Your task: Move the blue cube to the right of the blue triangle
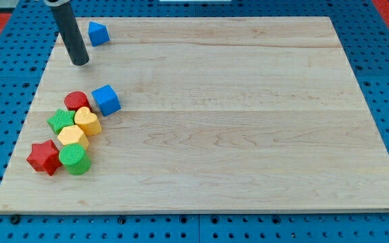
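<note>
Pale wooden surface (248, 121) fills most of the frame. At upper left sits the blue triangle (98, 33); below it, the blue cube (106, 100) is just right of a red block (77, 101). Light and rigid, it should slide easily if pushed low and centred. My tip (80, 63) stands between them, holding nothing.

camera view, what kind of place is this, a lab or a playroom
Probably a robot lab bench: a wooden board lies on a blue pegboard table, with a dark rod, my tip, beside small blocks such as the blue cube.
</note>
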### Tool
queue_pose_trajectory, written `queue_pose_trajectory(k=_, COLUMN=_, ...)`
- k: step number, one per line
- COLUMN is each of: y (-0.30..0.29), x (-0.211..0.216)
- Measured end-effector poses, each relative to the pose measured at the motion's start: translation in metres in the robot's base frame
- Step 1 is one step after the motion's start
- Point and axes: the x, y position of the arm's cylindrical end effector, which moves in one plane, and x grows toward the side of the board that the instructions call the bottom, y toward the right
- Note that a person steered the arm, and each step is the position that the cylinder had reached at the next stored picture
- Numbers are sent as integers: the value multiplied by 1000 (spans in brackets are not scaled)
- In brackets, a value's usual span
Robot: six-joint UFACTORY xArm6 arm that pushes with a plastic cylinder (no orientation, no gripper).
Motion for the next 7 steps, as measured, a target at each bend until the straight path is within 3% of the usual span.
queue_pose_trajectory(k=2, y=18, x=31)
queue_pose_trajectory(k=3, y=54, x=51)
queue_pose_trajectory(k=5, y=-17, x=83)
queue_pose_trajectory(k=6, y=3, x=104)
queue_pose_trajectory(k=7, y=58, x=133)
